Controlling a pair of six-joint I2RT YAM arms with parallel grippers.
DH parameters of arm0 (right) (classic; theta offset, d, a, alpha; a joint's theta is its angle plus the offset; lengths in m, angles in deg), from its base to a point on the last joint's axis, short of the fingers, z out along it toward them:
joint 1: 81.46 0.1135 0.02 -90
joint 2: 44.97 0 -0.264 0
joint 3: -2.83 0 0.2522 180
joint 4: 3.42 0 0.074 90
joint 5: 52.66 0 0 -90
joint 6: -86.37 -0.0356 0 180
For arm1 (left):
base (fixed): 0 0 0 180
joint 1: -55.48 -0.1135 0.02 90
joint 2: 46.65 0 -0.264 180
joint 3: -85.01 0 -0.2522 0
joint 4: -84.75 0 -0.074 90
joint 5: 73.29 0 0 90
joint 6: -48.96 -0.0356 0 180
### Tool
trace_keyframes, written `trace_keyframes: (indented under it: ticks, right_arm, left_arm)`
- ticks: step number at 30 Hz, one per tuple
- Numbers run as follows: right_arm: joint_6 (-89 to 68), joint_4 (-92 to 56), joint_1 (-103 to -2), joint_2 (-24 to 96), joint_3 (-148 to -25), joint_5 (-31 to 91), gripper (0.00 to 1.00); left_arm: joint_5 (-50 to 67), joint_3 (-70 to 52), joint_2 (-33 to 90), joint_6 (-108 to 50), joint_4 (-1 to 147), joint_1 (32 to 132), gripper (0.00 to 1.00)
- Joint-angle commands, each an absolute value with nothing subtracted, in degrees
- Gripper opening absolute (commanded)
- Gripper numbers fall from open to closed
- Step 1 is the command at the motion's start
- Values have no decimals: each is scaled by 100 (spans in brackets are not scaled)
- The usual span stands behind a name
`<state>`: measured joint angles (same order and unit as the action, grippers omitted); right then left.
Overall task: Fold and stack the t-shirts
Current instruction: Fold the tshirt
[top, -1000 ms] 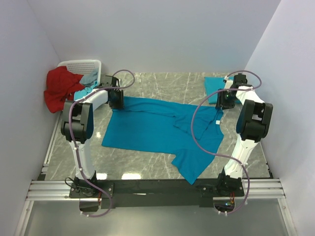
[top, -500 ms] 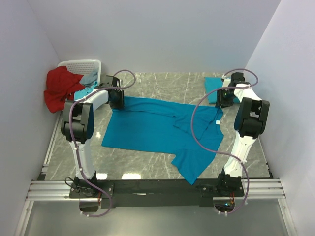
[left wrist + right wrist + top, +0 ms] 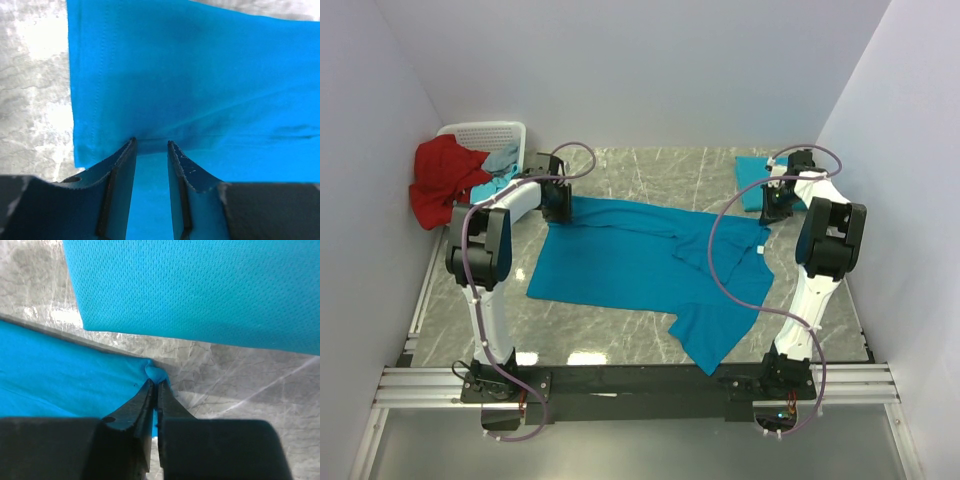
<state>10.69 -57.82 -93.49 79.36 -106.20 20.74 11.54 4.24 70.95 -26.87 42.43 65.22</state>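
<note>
A teal-blue t-shirt (image 3: 640, 265) lies spread flat across the marble table (image 3: 650, 170). My left gripper (image 3: 557, 205) is at its far left corner. In the left wrist view, that gripper (image 3: 150, 143) is part open just above the flat cloth (image 3: 200, 75), and it holds nothing. My right gripper (image 3: 775, 205) is at the shirt's far right corner. In the right wrist view, that gripper (image 3: 154, 382) is shut on a small pinch of the shirt's edge (image 3: 60, 380). A second t-shirt (image 3: 752, 172), folded (image 3: 200, 290), lies just beyond the right gripper.
A white basket (image 3: 485, 135) stands at the back left, with a red cloth (image 3: 440, 185) hanging over it and a pale-blue cloth (image 3: 502, 160) inside. The right arm's cable (image 3: 715, 260) loops over the spread shirt. Walls close in on the left, back and right.
The right gripper has shut on the shirt's far right corner, and its arm has come down slightly. The left gripper and the shirt have not moved.
</note>
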Motion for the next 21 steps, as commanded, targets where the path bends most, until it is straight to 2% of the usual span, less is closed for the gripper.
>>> trace_keyframes:
  ticks: [1,10,18,21]
  right_arm:
    - [1148,-5735,-9385,7650,-10498,2011,2]
    - [1184,-5234,-9350,6640,-10339,2275,0]
    - [1271,-5198,-9280,6656,-10743,2424,0]
    - [1315,-5260,-9219,6875,-11312,2565,0]
  left_arm:
    - [1451,675,7226,-2803,4058,6550,37]
    - [1653,649,7148,-2768,3978,6550,37]
    - [1865,640,7104,-2645,4039,6471,34]
    - [1742,701,7104,-2584,4075,6401,32]
